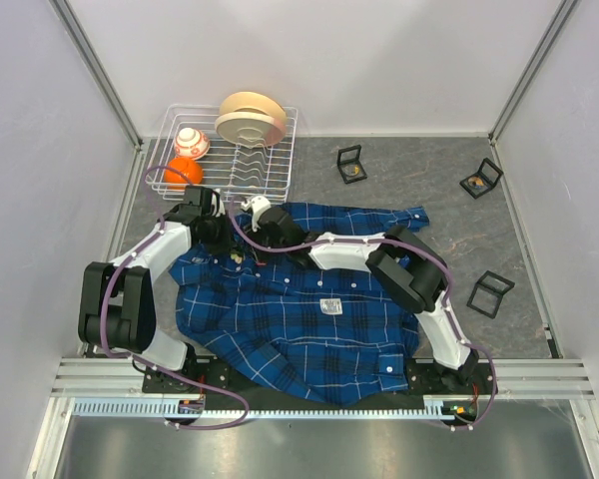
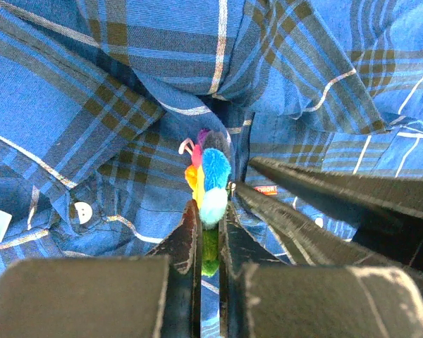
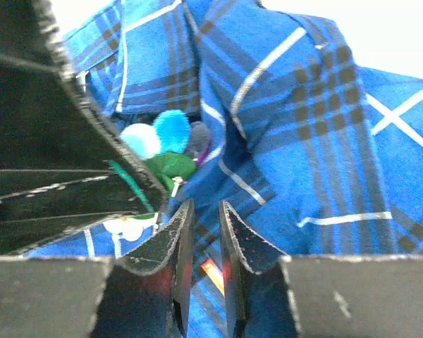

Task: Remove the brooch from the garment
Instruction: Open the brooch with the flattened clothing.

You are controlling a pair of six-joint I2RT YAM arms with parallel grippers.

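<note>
Several blue, green, orange tufts form the brooch (image 2: 213,182), pinched by left pincer (image 2: 209,213); right pincer (image 3: 206,208) ajar, empty.

Garment (image 1: 280,324): no readable print on the plaid cloth.
Red tag (image 2: 266,189) on garment: pale lettering, too blurred to read.
White label (image 1: 329,306) on garment: dark marks, too small to read.

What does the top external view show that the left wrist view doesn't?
Only top external: the dish rack with plates, an orange ball, three black cases on the table. Only left wrist: the brooch with coloured pom-poms close up, the left pincer shut on its green lower end. Both: the blue plaid garment.
</note>
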